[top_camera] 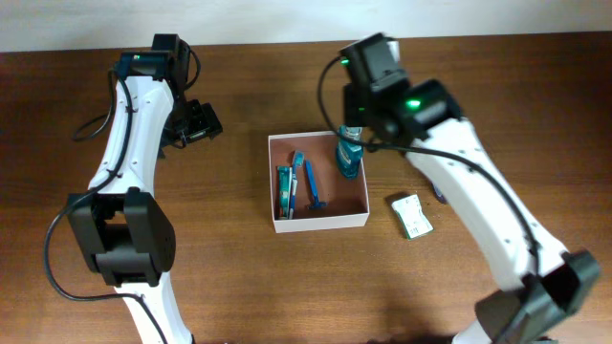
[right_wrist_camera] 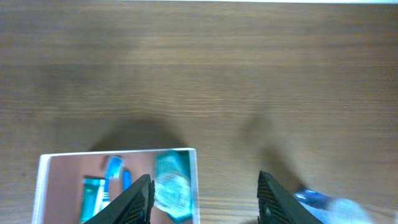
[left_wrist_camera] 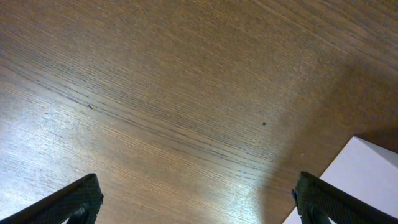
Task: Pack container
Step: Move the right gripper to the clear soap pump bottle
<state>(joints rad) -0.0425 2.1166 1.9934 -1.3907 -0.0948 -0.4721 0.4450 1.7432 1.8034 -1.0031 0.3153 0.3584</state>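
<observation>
Container (top_camera: pixel 320 225) mid-counter partly filled, one packet (top_camera: pixel 412 215) waits outside toward the right edge; left gripper (left_wrist_camera: pixel 198 180) and right gripper (right_wrist_camera: pixel 205 179) gape empty

Dark brown wood-grain table (top_camera: pixel 239 287), fine streaks across it, a pale wall strip (top_camera: pixel 287 14) beyond its far edge.

Container (top_camera: pixel 321 223) is sitting flat on the table (top_camera: pixel 239 277) near the middle, with its open top facing up. It is square and shallow, showing thin white walls and a reddish-brown inside. It is holding a teal tube (top_camera: pixel 285 191) and blue razor (top_camera: pixel 312 186) lying at the left, and a teal bottle (top_camera: pixel 348 158) in the far right corner.
</observation>
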